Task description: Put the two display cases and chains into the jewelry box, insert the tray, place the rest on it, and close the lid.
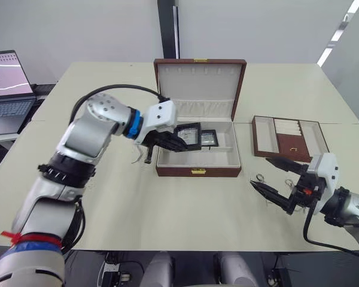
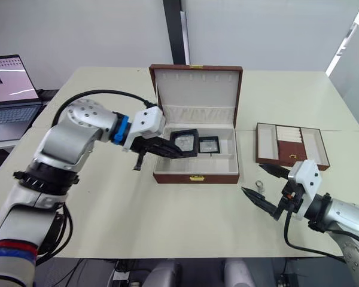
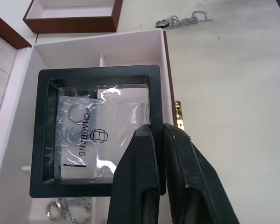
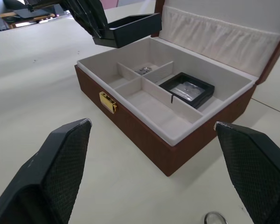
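While gripper-held, 1 display case; 1 second case inside box.

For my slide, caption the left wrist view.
Left gripper fingers pinch a black display case above the open jewelry box.

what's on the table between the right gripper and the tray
A chain lies just ahead of the open right gripper, short of the tray, in the eye views.

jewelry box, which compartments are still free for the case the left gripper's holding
In the jewelry box, the front compartments behind the clasp are bare. One display case already fills a back compartment, and a chain lies in the other. The left gripper holds the second display case above them.
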`<move>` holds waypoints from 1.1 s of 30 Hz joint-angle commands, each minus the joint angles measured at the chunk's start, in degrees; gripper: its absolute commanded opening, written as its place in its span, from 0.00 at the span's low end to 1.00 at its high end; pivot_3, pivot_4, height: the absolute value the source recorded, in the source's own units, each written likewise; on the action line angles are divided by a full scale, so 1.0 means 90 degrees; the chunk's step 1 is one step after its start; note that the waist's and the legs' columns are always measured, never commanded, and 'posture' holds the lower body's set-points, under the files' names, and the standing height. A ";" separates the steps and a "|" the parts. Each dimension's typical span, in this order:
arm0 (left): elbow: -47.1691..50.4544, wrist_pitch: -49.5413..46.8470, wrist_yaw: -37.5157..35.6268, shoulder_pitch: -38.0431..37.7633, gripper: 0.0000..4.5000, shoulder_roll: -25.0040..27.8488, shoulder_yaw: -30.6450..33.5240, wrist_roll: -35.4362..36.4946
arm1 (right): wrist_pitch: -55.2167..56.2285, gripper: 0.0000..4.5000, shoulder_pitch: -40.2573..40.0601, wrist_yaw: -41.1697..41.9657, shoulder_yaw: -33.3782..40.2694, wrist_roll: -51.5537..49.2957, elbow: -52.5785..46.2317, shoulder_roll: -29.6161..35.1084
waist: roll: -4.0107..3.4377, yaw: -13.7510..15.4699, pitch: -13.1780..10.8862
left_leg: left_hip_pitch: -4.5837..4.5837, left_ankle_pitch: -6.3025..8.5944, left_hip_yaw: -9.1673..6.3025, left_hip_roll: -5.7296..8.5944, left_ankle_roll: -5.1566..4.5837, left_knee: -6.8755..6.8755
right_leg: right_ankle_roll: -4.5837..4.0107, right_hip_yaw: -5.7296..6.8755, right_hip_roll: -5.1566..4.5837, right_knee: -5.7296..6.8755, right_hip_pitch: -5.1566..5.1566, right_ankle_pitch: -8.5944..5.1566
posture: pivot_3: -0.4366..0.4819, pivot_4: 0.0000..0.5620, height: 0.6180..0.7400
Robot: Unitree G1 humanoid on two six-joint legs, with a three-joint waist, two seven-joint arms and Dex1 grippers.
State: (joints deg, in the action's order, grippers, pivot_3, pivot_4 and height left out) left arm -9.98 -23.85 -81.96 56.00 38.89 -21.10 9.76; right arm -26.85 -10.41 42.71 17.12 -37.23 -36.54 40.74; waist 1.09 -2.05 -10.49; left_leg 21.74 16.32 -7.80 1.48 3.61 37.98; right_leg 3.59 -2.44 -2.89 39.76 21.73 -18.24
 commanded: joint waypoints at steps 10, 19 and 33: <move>-0.2352 0.0399 -0.0545 0.1120 0.01 -0.1500 -0.0526 -0.0627 | 0.0066 1.00 -0.0524 -0.0623 0.0290 0.0011 -0.0805 -0.0273 | 0.0004 0.0006 -0.0002 | 0.0005 0.0000 -0.0002 0.0005 -0.0001 0.0002 | 0.0000 0.0000 -0.0001 0.0001 0.0003 0.0000 | 0.48 0.27 1.00; -0.2774 0.0469 -0.0844 0.1110 0.01 -0.1819 -0.0551 -0.0814 | 0.0066 1.00 -0.0819 -0.0804 0.0408 -0.0042 -0.1047 -0.0326 | 0.0004 -0.0019 -0.0002 | 0.0003 0.0000 -0.0001 0.0006 -0.0001 0.0003 | 0.0001 -0.0002 -0.0001 0.0005 0.0003 -0.0001 | 0.48 0.27 1.00; -0.3368 0.0450 -0.0869 0.1062 0.01 -0.2011 -0.0510 -0.1055 | 0.0059 1.00 -0.0828 -0.0871 0.0400 -0.0041 -0.1043 -0.0300 | 0.0004 -0.0018 -0.0002 | 0.0002 0.0000 -0.0002 0.0007 -0.0001 0.0004 | 0.0001 -0.0002 -0.0001 0.0006 0.0002 -0.0001 | 0.48 0.27 1.00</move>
State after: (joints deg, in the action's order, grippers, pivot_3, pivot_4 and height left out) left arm -40.58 -19.82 -89.43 65.09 20.89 -26.73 0.22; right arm -26.85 -18.13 34.93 19.52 -37.16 -44.49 37.85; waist 1.13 -2.21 -10.51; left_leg 21.76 16.32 -7.81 1.54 3.61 38.02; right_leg 3.60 -2.46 -2.90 39.82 21.75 -18.24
